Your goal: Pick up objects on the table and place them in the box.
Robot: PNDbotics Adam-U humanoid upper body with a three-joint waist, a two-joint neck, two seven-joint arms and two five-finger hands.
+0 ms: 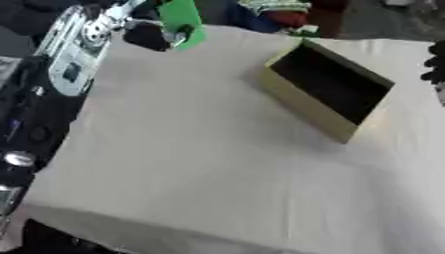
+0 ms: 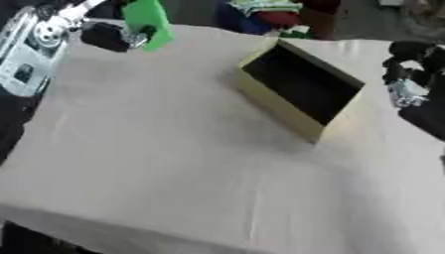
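Only partly in either eye view, right hand (image 2: pixel 408 74) beside box (image 2: pixel 300 89)

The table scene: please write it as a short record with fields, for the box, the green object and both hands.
box: open yellow-tan box on the table's far right part, its dark inside showing nothing
green object: flat green piece at the table's far left corner, held up off the cloth
left hand: left hand, fingers curled on the green object's lower edge
right hand: right hand at the right edge, beside the box; fingers not clear
table: table covered with pale cloth
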